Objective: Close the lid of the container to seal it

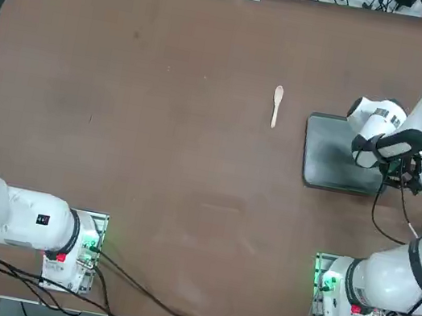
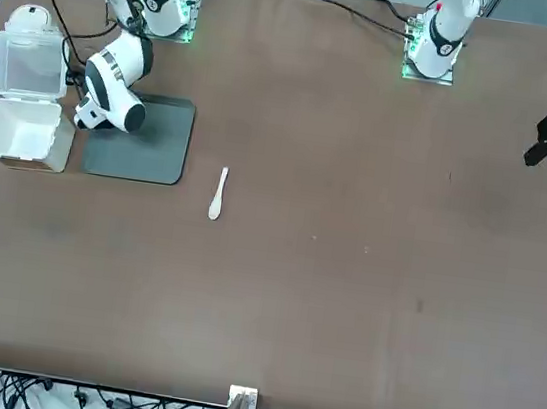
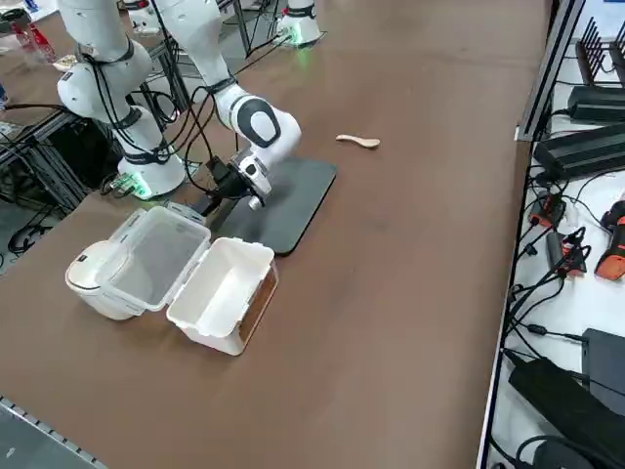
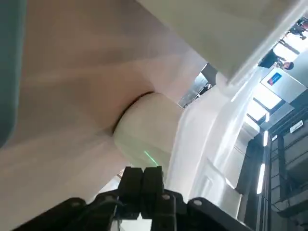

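Sitting open near the table's (image 3: 410, 293) edge on the robot's right side, the container (image 3: 227, 293) is showing its empty inside, with the lid (image 3: 156, 256) folded back at a tilt beside it on the hinge side, toward the arm's base. The lid's far edge is leaning on a round whitish object (image 3: 93, 278) just behind it, which seems to be keeping the flap slightly propped and not flat on the table. Next to the box, the dark grey tray (image 3: 288, 200) is lying empty, and a small spoon (image 3: 358, 142) is resting well apart, further along the table.

The right tool (image 3: 217, 181) is hanging low at the tray's edge, close to the lid's free side but not touching it. In the wrist view its two fingers (image 4: 144, 185) are pressed together with nothing between them, pointing at the pale plastic ahead. Judging from that pose, the arm is probably lining up to slip under or behind the lid and swing it over the box; the closed fingers would be serving as a pusher, not a clamp. Sealing is not yet begun.
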